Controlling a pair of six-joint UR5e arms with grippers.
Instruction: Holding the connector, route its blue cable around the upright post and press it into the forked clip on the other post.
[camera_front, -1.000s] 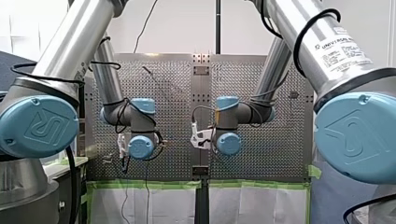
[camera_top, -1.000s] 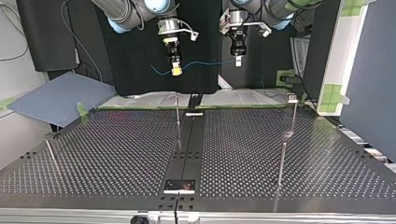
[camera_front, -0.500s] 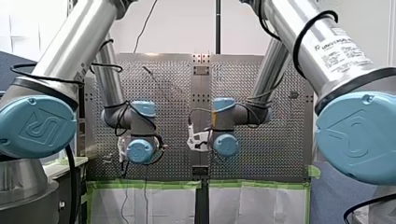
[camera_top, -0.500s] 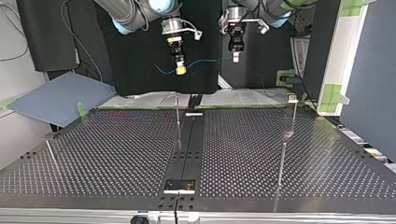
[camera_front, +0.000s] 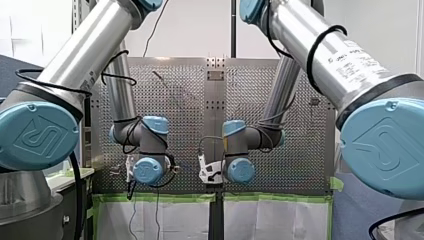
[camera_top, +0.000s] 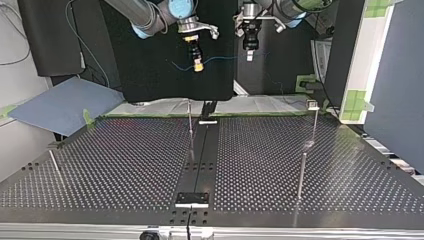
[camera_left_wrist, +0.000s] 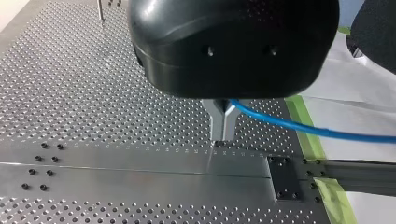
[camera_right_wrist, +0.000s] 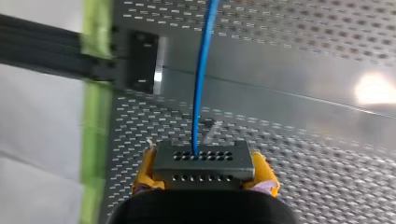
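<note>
Top view: a dark perforated metal bench (camera_top: 125, 165) fills the lower half. Both arms come in above its far edge.

- Front view only: big silver arm tubes, blue joint caps with an embossed logo. A white label (camera_front: 357, 57) on my right arm appears to read "UNIVERSAL ROBOTS"; the smaller print is illegible.
- A green tape strip (camera_right_wrist: 95, 93) edges the bench, with white paper beyond it.
- My right tool (camera_top: 198, 64) has yellow pads and is clamped on a dark grey rectangular connector (camera_right_wrist: 204, 161). The right wrist view shows two rows of small holes in the connector's face.
- A thin blue cable (camera_right_wrist: 201, 84) leaves the upper row of holes.
- My left tool (camera_left_wrist: 223, 134) has a black body and metal fingers. The fingers are pinched together on the same cable, which runs off sideways over the tape.
- Top view only: the cable spans the gap between the two tools, well above the bench. A loose end trails past my right tool toward the view's left.
- A thin upright metal post (camera_top: 190, 120) stands near the far middle of the bench.
- A slim post topped with a small clip (camera_top: 312, 105) stands at the top view's right. The cable touches neither post.
</note>
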